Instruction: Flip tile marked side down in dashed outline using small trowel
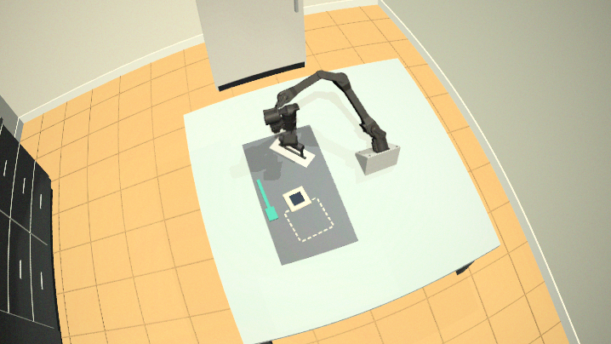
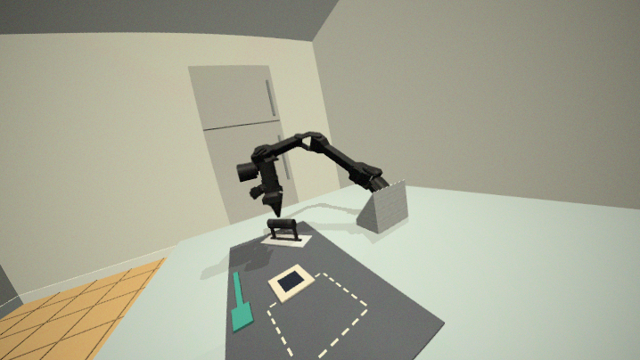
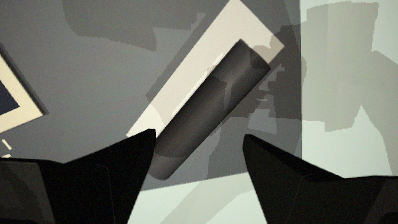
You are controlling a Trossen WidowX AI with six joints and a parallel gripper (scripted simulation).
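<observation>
My claw (image 1: pixel 289 140) (image 2: pixel 278 216) (image 3: pixel 200 138) is spread, with nothing between the fingertips, above the black cylindrical handle (image 1: pixel 301 149) (image 2: pixel 281 223) (image 3: pixel 210 105). Two posts join the handle to a flat white rectangular plate (image 1: pixel 308 159) (image 2: pixel 303 241) (image 3: pixel 225 25). I take this assembly to be the small trowel. It rests at the end of the grey mat (image 1: pixel 328 235) (image 2: pixel 402 322) (image 3: pixel 90 80) towards the upper edge of the worktop (image 1: pixel 405 214) (image 2: pixel 492 268) (image 3: pixel 350 75), as the top view shows it.

Handling (estimated): light, rigid; the smooth round handle may roll between the pads. Grip mid-length, one finger on each side. In the wrist view the handle lies oblique to my fingers; rotate to match its axis before descending, or one fingertip may strike it.

The square cream tile (image 1: pixel 296 198) (image 2: pixel 291 282) (image 3: pixel 25 114) lies flat, its dark marked face up, at the upper side of the dashed outline (image 1: pixel 333 224) (image 2: pixel 366 307) and mostly outside it. It is probably stiff and may chip if dropped. Apply the plate at a tile edge.

Clearances: the green flat-bladed tool (image 1: pixel 271 213) (image 2: pixel 242 315) lies beside the tile, towards the left edge of the worktop. Keep the plate off it. My grey wedge-shaped base (image 1: pixel 381 164) (image 2: pixel 392 210) stands on the opposite side. The lower edge and lower-right corner offer more open room for turning.
</observation>
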